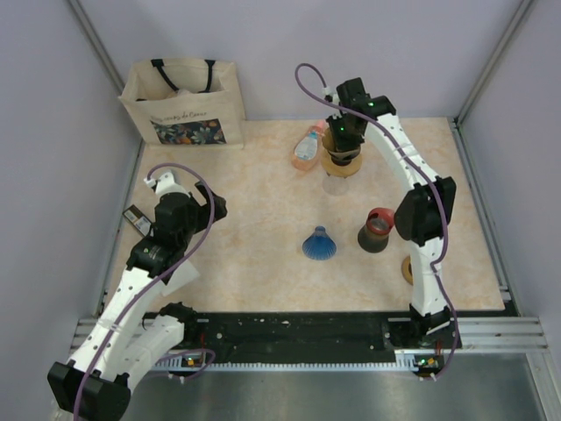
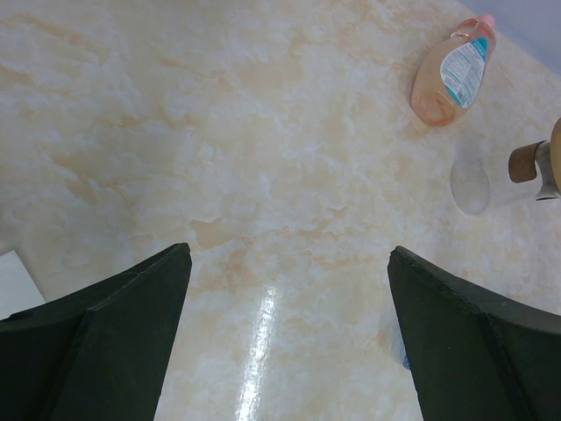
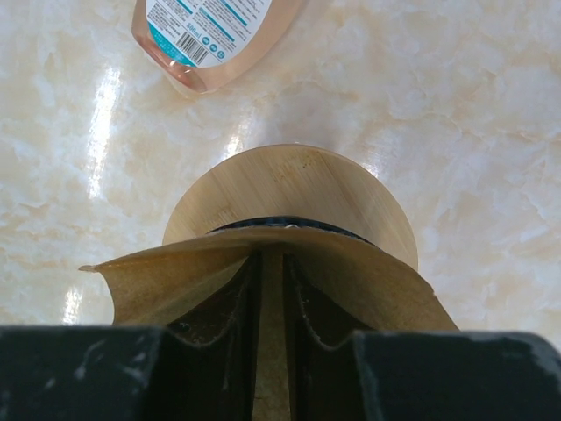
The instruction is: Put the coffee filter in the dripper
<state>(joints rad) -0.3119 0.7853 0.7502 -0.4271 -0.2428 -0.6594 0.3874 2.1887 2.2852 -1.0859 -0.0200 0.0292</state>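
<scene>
My right gripper (image 1: 343, 143) (image 3: 272, 260) is shut on a brown paper coffee filter (image 3: 166, 282), pinching a fold of it between the fingers. The filter hangs directly over the dripper (image 1: 340, 167), a glass piece with a round wooden collar (image 3: 289, 186), and its lower edge reaches the dark opening. In the left wrist view the dripper (image 2: 491, 180) shows at the far right. My left gripper (image 1: 180, 210) (image 2: 289, 254) is open and empty over bare table at the left, far from the dripper.
A peach lotion bottle (image 1: 307, 145) (image 3: 210, 39) (image 2: 451, 74) lies just left of the dripper. A blue ribbed cone (image 1: 320, 244) and a black cup with a red ring (image 1: 377, 230) stand mid-table. A tote bag (image 1: 182, 101) stands back left.
</scene>
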